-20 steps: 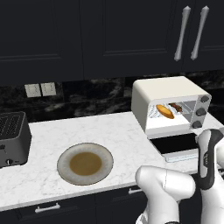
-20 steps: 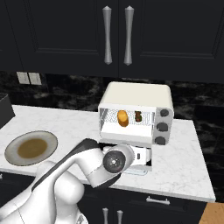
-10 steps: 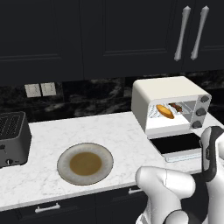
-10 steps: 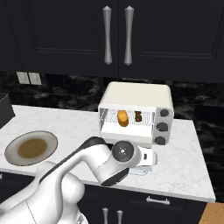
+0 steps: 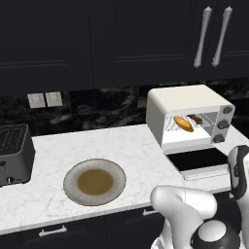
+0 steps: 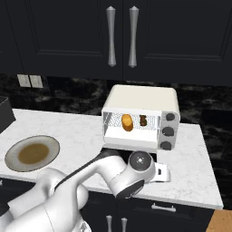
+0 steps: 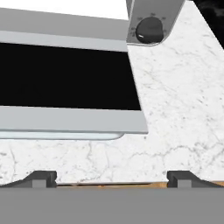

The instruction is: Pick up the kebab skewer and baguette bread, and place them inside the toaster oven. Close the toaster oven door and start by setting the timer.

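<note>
Loading looks finished: the baguette bread [image 6: 127, 122] and the kebab skewer [image 6: 143, 121] both lie on the wire rack inside the toaster oven [image 6: 144, 102], the bread to the left of the skewer in the right base view, and the plate [image 5: 95, 182] on the tabletop [image 5: 126, 151] carries nothing but a brown smear. The toaster oven door [image 5: 204, 161] hangs fully open, lying flat over the marble in front of the oven. The step in hand, as I judge it, is closing that door. The tool [image 7: 111, 177] sits low at the door's front edge, its two dark fingertips [image 7: 42, 177] spread wide apart with nothing between them, facing the pale lower lip of the door in the hand view. The next move calls for getting under or against that front edge, near the silver handle, and sweeping it upward on its hinge until it meets the oven face. One of the knobs [image 7: 149, 29] on the right side then needs turning for the timer.
</note>
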Controlling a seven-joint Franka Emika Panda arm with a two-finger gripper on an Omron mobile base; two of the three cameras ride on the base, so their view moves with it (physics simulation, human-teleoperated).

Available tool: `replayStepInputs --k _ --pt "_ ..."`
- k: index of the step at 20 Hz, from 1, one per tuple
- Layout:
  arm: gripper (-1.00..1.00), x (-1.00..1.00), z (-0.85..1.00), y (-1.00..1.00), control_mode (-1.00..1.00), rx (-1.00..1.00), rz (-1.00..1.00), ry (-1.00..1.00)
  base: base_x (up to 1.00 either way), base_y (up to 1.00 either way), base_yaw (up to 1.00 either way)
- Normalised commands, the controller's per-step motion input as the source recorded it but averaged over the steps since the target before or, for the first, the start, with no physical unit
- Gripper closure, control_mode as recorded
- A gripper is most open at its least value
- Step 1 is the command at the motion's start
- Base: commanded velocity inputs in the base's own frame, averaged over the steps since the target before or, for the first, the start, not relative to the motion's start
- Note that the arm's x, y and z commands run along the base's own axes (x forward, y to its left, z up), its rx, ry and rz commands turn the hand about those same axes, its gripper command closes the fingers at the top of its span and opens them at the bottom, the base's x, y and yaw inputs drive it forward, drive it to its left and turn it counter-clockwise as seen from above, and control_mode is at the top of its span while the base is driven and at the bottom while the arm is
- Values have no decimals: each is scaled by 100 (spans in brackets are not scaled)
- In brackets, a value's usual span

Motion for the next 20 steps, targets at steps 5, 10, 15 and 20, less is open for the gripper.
replayStepInputs --k 5,10,15,20 --pt "-100 11 -55 0 -100 0 0 0 0 0 0" --pt "-100 25 -43 0 -100 0 0 0 0 0 0" --pt "-100 24 -31 0 -100 0 0 0 0 0 0" --pt "-100 26 -16 0 -100 0 0 0 0 0 0"
